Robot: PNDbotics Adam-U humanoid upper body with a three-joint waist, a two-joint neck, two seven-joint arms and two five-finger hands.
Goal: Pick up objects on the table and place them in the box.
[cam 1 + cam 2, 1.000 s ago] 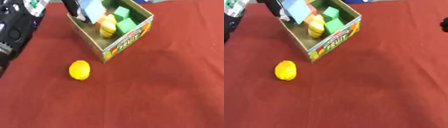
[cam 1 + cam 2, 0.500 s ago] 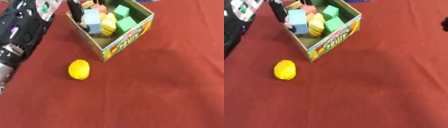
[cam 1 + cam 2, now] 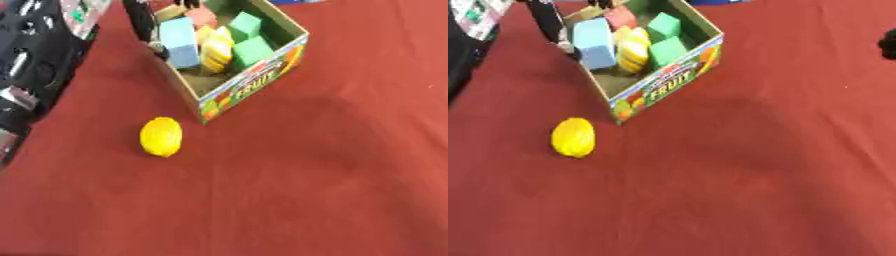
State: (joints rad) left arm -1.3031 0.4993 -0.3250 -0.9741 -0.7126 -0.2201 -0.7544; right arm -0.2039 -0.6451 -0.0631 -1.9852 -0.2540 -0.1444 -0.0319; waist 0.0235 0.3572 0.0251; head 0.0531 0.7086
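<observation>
The open cardboard box (image 3: 249, 82) with a fruit print stands at the upper middle. Inside it are a light blue block (image 3: 179, 42), a yellow piece (image 3: 214, 50), two green blocks (image 3: 254, 50) and a pink one (image 3: 201, 17). My left hand (image 3: 144, 25) reaches in from the upper left and lies against the blue block's left side at the box's left wall. A yellow lemon (image 3: 162, 136) lies on the red cloth below and left of the box, apart from it. Only a black bit of my right hand (image 3: 888, 45) shows at the right edge.
My black left forearm (image 3: 35, 65) fills the left edge, above and left of the lemon. The red tablecloth (image 3: 332, 190) stretches to the right and to the front of the box.
My left hand has brought the blue block down into the box at its left wall. The forearm has come further into view on the left. The lemon and the box have stayed put.
</observation>
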